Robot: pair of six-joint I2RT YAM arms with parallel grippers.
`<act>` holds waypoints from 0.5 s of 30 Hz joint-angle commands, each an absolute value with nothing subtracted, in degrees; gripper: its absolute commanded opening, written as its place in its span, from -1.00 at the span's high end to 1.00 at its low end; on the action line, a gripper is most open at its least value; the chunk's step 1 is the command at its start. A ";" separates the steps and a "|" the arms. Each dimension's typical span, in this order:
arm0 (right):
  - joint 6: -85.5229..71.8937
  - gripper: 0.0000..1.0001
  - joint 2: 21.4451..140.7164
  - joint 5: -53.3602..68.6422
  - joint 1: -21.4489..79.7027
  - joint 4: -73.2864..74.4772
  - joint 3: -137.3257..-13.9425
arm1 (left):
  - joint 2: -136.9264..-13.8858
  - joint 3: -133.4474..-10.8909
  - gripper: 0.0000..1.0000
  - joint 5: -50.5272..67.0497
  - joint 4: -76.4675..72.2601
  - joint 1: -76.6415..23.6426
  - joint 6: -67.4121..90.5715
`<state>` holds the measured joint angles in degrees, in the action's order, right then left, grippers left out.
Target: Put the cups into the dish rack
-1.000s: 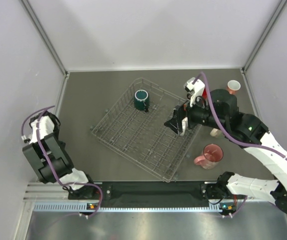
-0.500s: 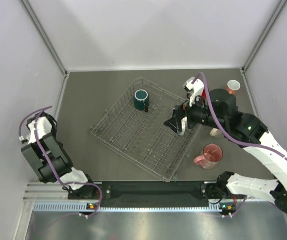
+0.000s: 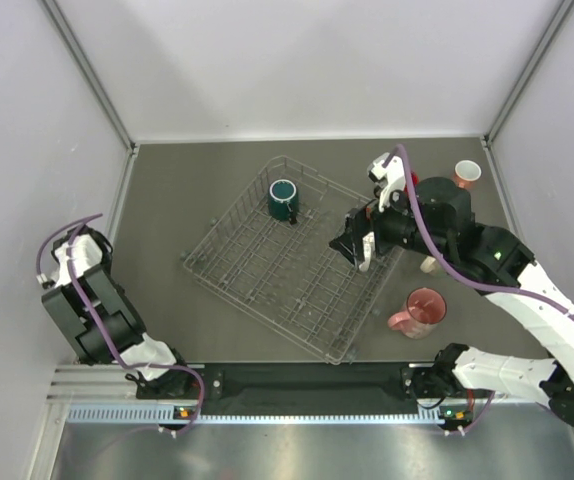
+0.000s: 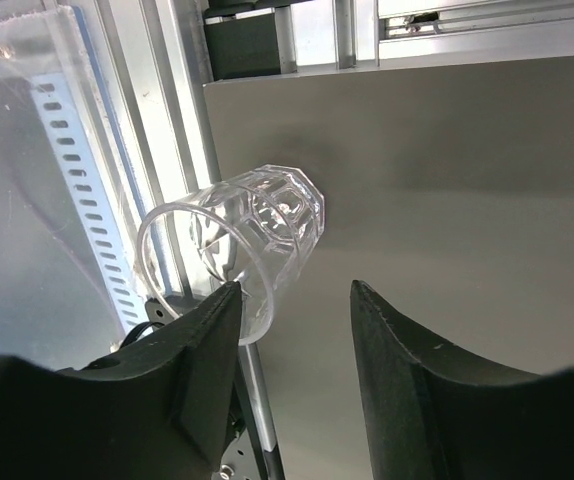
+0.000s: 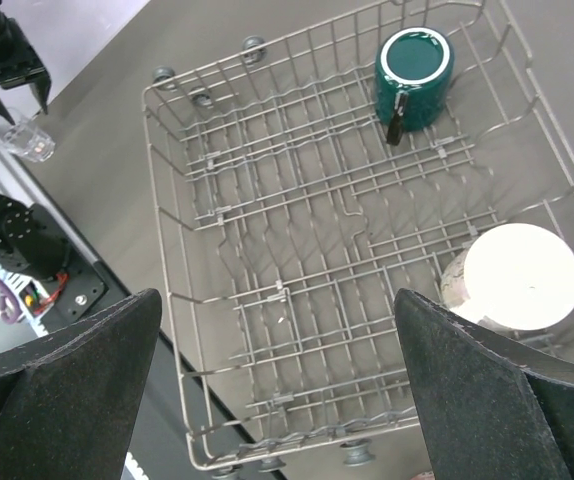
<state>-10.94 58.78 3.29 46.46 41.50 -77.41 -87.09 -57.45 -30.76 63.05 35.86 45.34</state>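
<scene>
Only slightly, right tool [image 3: 359, 252] has shifted over dish rack [image 3: 267, 280].

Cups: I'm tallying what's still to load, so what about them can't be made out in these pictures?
- clear glass cup: left wrist view, part of its rim sits behind a finger of the left gripper; no handle shows.
- cream cup: right wrist view shows only a pale disc, so mouth up or down is unclear; top view, the right arm covers nearly all of it.

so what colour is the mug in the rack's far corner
Dark teal; the mug shows best in the right wrist view.
</scene>
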 commanded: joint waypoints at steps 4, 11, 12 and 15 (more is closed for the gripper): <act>-9.23 -0.99 58.45 0.26 47.46 39.55 -80.77 | -87.63 -57.39 0.01 -30.50 61.44 36.39 44.82; -9.32 -0.99 58.45 0.26 47.46 39.64 -80.95 | -88.51 -57.22 0.57 -30.23 61.43 36.39 44.74; -9.23 -0.99 58.53 -1.39 47.46 39.64 -81.03 | -88.42 -57.30 0.59 -30.23 61.52 36.39 44.91; -8.88 -0.99 58.45 -2.46 47.55 39.64 -81.21 | -88.42 -57.30 0.61 -30.15 61.52 36.39 44.91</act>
<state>-9.98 58.78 -0.23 46.48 41.58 -78.13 -88.49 -57.43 -30.02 62.06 35.97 44.86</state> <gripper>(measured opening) 0.996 0.197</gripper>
